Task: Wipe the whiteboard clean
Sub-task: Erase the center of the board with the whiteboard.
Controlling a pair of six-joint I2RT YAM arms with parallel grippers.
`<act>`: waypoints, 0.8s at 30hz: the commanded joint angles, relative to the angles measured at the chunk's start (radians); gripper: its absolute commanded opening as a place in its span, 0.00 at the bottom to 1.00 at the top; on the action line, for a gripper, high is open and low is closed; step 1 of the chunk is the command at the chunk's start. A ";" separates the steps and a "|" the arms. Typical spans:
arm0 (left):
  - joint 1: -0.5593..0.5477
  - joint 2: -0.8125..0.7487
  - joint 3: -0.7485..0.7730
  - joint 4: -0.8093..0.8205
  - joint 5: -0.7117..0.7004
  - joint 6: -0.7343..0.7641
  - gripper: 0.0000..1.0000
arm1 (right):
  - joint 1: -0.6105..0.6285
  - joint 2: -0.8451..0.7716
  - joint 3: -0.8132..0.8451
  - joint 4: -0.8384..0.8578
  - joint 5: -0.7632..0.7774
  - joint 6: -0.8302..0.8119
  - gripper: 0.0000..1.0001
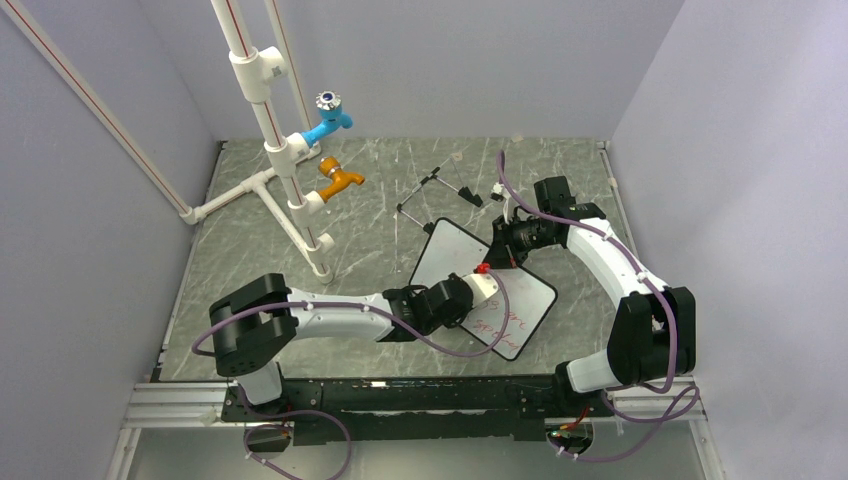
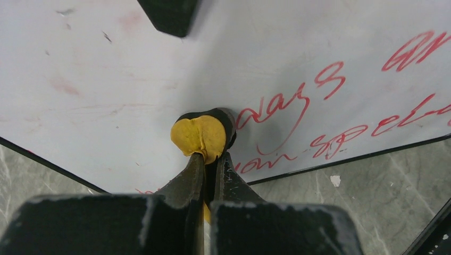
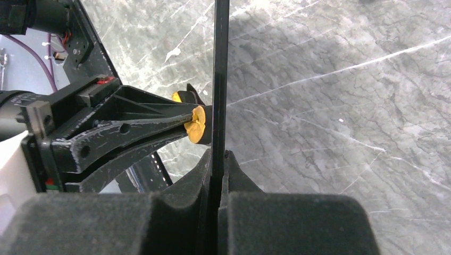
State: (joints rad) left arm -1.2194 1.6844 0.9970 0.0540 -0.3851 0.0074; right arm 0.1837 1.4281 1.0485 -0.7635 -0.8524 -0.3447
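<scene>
We find the whiteboard [image 1: 447, 255] near the middle of the surface [image 1: 370, 200], tilted, with its far-right edge clamped in our right end effector [image 3: 217, 159]. Our left end effector [image 2: 210, 159] is clamped on the eraser [image 2: 201, 135], which presses against the board's face just beside the red writing [image 2: 298, 106].

Left arm [image 1: 330, 310] stretched rightward, left gripper [image 2: 211, 158] pinched on eraser [image 2: 199, 135]; right arm [image 1: 610, 250] curved inward (wrists close together), right gripper [image 3: 217, 159] clamping whiteboard [image 2: 106, 64].
</scene>
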 commanded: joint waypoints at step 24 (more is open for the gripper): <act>0.044 -0.009 -0.260 0.306 -0.014 -0.163 0.00 | 0.040 0.015 -0.015 0.010 -0.048 -0.152 0.00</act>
State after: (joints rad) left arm -1.2003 1.6520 0.6956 0.4259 -0.3763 -0.1699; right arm 0.1841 1.4281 1.0489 -0.7639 -0.8543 -0.3450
